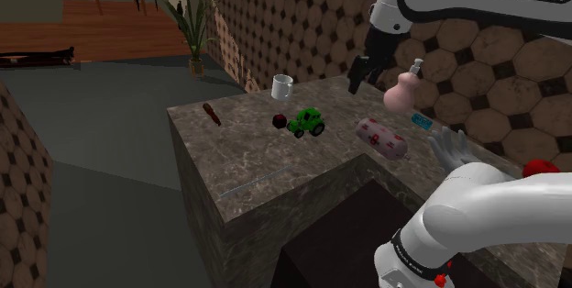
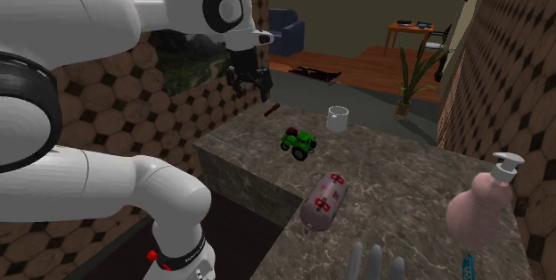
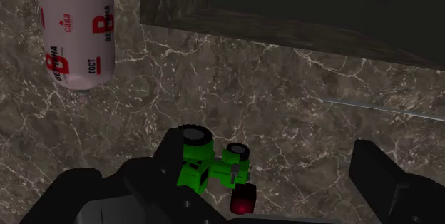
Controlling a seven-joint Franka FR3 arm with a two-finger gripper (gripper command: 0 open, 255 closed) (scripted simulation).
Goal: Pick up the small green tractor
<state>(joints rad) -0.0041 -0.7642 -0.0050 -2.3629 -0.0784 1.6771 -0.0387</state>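
The small green tractor with black wheels stands upright on the dark marble counter, near its middle. My black gripper hangs open well above the counter, up and toward the shoulder view's right of the tractor, holding nothing. From the second exterior view the gripper is above and to the left of the tractor. Looking along the hand, the tractor lies far below, close to one finger, while the other finger stands far apart from it.
A small dark red object sits against the tractor. A white cup and a brown stick-like object lie farther back. A pink wrapped sausage, a pink pump bottle and a grey glove-like thing lie nearer the stand.
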